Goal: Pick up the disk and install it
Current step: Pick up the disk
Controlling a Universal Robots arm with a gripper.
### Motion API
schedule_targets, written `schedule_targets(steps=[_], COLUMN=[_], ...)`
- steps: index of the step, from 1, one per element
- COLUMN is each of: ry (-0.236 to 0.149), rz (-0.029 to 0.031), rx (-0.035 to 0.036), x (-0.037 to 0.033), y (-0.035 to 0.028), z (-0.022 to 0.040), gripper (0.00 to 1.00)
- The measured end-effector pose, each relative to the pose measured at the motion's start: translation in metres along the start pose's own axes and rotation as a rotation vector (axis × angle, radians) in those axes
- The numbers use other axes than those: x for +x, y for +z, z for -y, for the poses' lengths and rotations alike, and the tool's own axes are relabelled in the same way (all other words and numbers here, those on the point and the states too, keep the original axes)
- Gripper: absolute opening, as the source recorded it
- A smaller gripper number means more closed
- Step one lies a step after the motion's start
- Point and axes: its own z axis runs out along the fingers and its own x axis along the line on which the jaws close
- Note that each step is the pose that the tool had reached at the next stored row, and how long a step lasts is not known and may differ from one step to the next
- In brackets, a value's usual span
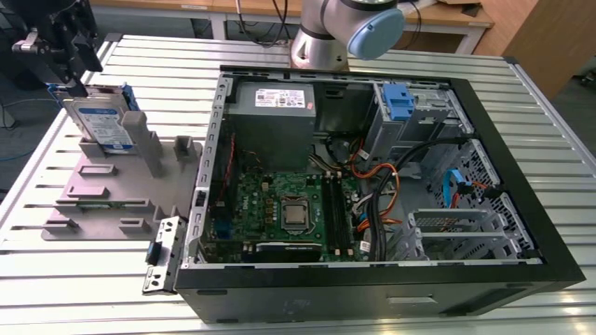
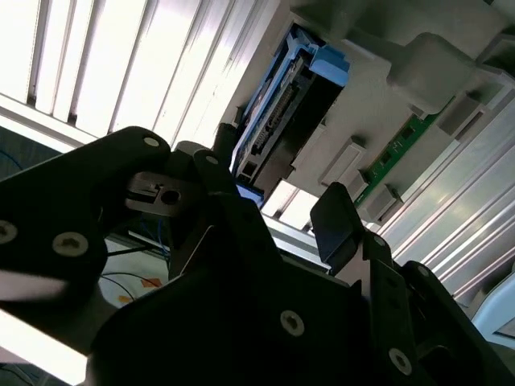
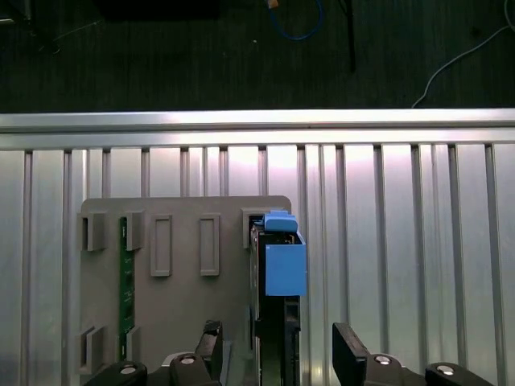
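Black fingers (image 3: 348, 347) of the hand (image 3: 278, 336) stand wide apart, pointing straight down over the disk (image 3: 282, 269). The disk stands on edge in the grey holder (image 3: 185, 297) on the table (image 3: 402, 241), beside the open computer case (image 1: 521, 230). This looks like the pick-up step, nothing gripped yet; a grasp calls for squeezing both flat faces squarely.

Disk (image 3: 283, 269) upright in grey holder (image 3: 185, 322), between spread jaws
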Motion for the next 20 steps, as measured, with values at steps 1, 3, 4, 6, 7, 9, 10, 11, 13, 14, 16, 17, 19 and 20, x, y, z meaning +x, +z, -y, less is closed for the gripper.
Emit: schedule_targets(steps=[1, 3, 4, 6, 7, 9, 10, 11, 13, 14, 16, 17, 19, 20], ry=[0.0, 0.0, 0.0, 0.0, 0.0, 0.0, 0.0, 0.0, 0.0, 0.0, 0.0, 0.0, 0.0, 0.0], rz=[-0.0001, -0.0001, 0.0, 0.0002, 0.0003, 0.0009, 0.0011, 0.0011, 0.0011, 0.001, 0.0011, 0.0011, 0.0011, 0.0011], rx=[0.0, 0.0, 0.0, 0.0003, 0.0001, 0.0, 0.0001, 0.0001, -0.0001, -0.0002, -0.0002, 0.0, -0.0001, -0.0001], x=[0.0, 0.0, 0.0, 0.0, 0.0, 0.0001, 0.0002, 0.0002, 0.0003, 0.0003, 0.0003, 0.0003, 0.0003, 0.0003], y=[0.0, 0.0, 0.0, 0.0011, 0.0023, 0.0058, 0.0076, 0.0092, 0.0103, 0.0102, 0.0103, 0.0104, 0.0104, 0.0104], z=[0.0, 0.0, 0.0, 0.0001, 0.0001, 0.0002, 0.0002, 0.0003, 0.0004, 0.0004, 0.0004, 0.0004, 0.0004, 0.0004], gripper=[0.65, 0.65, 0.65, 0.65, 0.65, 0.65, 0.65, 0.65, 0.65, 0.65, 0.65, 0.65, 0.65, 0.65])
